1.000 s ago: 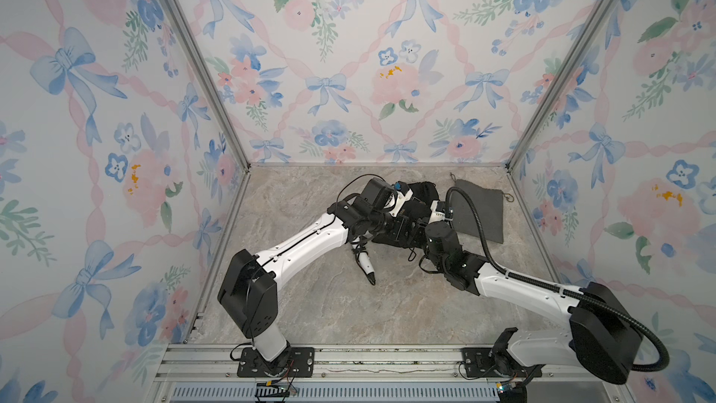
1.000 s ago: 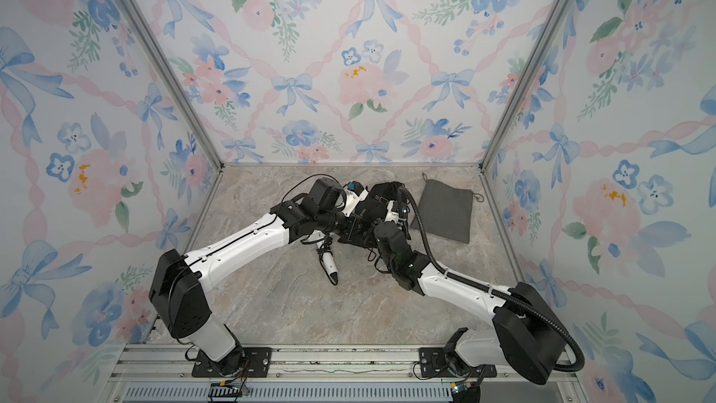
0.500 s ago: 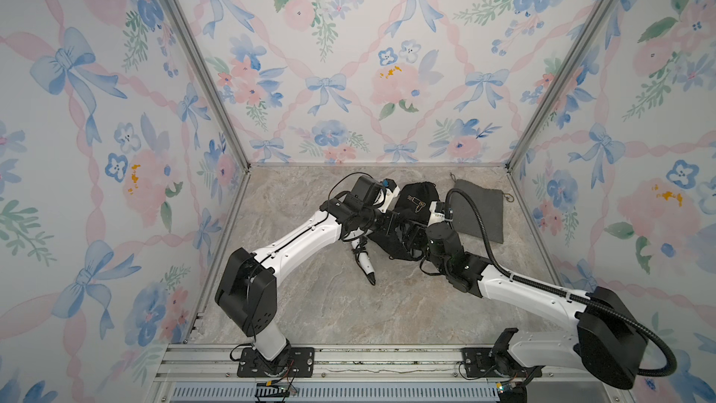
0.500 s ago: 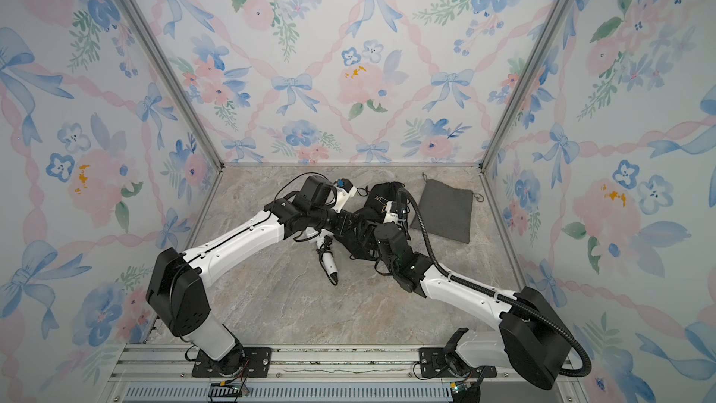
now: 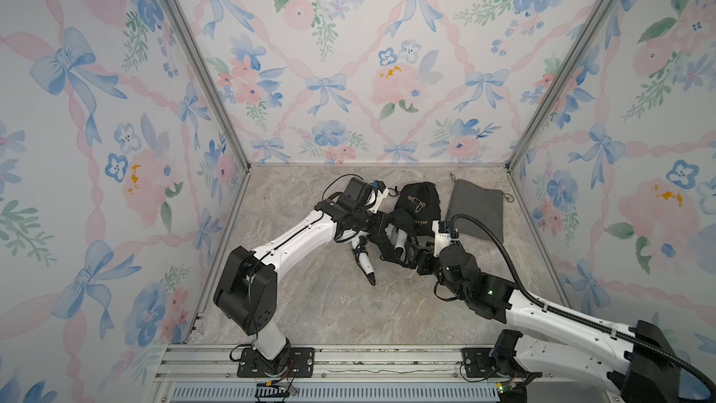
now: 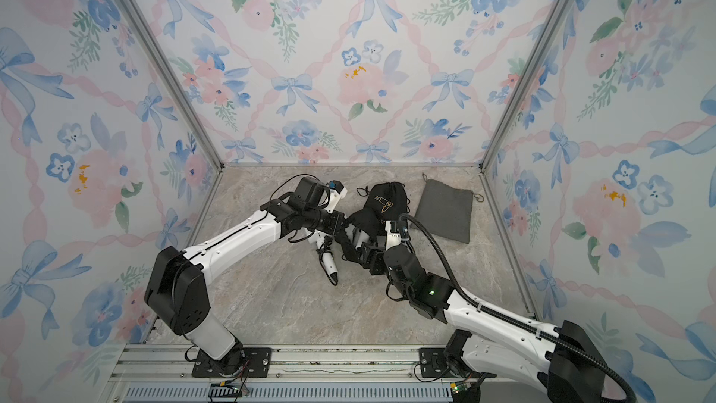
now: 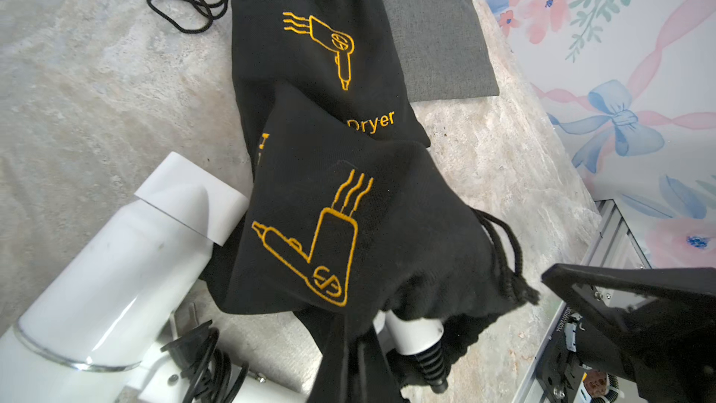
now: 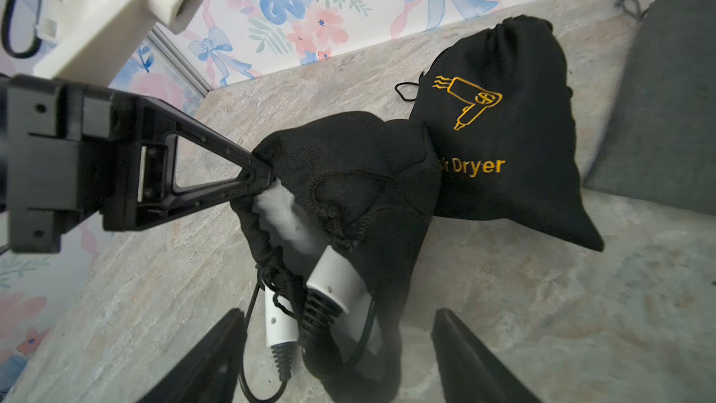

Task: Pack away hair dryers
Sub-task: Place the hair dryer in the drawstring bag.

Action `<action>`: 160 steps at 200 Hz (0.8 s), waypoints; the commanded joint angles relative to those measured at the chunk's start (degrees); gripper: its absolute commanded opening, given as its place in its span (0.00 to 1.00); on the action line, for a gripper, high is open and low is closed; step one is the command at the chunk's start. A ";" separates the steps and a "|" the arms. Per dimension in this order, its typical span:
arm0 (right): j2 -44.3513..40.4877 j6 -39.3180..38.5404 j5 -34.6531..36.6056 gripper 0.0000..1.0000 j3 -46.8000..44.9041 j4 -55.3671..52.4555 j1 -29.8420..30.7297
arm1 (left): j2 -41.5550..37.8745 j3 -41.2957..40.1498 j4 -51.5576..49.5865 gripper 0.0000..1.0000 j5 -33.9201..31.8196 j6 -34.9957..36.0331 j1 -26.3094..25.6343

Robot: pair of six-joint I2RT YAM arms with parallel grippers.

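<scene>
Dryer [image 8: 337,284], white, half swallowed by black pouch [image 8: 348,164] mid-table, handle end and cord sticking out of the mouth. Right claw [image 8: 341,358] spread wide either side of that handle, narrower a second ago. Left claw [image 8: 265,176] pinching the pouch rim. Second white dryer [image 7: 116,265] lying bare alongside. Behind, printed pouch [image 5: 420,203] cinched shut, contents hidden. Beside it, grey pouch [image 5: 476,207] lying flat.

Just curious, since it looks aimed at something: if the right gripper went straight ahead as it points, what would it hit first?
Probably the white hair dryer: its handle end pokes out of the nearer black drawstring pouch, right ahead of the open right gripper. Depth is hard to judge.
</scene>
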 commanded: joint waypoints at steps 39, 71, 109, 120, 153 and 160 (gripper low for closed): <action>-7.23 -4.41 3.16 0.79 -6.50 -6.54 -0.30 | 0.20 -3.65 0.83 0.06 -3.73 -0.15 1.12; -7.23 -4.35 2.51 0.80 -7.70 -5.65 -1.62 | -0.38 -7.08 3.95 0.07 -4.31 -1.60 1.17; -4.97 -3.56 -2.22 0.81 -6.93 -4.78 -4.24 | -0.60 -9.96 7.54 0.07 -4.57 -3.68 1.08; -4.56 -2.91 -3.81 0.81 -7.18 -3.95 -4.85 | -0.31 -10.32 7.98 0.09 -4.69 -4.10 1.05; -1.81 -0.33 -10.43 0.82 -6.30 -5.31 -7.21 | -0.85 -11.34 8.85 0.42 -5.43 -4.49 0.96; -1.16 -0.24 -11.37 0.82 -6.15 -5.57 -7.28 | -1.42 -11.47 8.82 0.57 -6.07 -4.31 0.96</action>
